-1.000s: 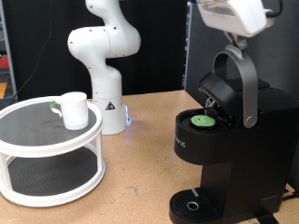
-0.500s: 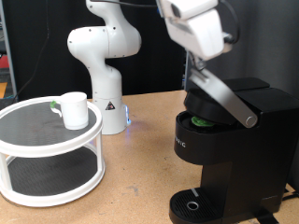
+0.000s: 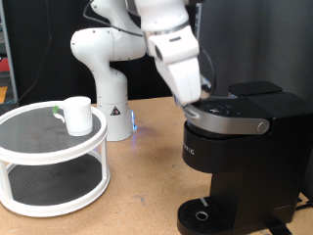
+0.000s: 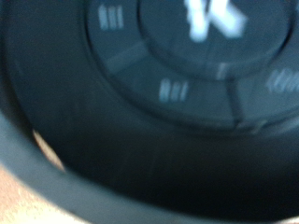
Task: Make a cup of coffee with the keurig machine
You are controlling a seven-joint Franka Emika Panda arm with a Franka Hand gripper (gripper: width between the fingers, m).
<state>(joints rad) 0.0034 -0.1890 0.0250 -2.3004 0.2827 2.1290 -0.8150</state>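
The black keurig machine (image 3: 240,157) stands at the exterior view's right with its silver-rimmed lid (image 3: 227,116) down. The white arm's hand presses on the lid's front edge, and my gripper (image 3: 193,101) sits right at the lid; its fingers are hidden by the hand. The wrist view is filled by the blurred lid top with its round buttons (image 4: 187,56). The small white cup (image 3: 77,115) stands on the top tier of a white round stand (image 3: 51,157) at the exterior view's left, far from the gripper. No pod shows.
The robot's white base (image 3: 108,69) stands behind the stand on the wooden table (image 3: 137,196). The machine's round drip base (image 3: 201,217) is at the bottom, with nothing on it.
The lid was open with a green-topped pod visible in the chamber. The arm swung down and leftward and pushed the lid shut; the pod is now covered.
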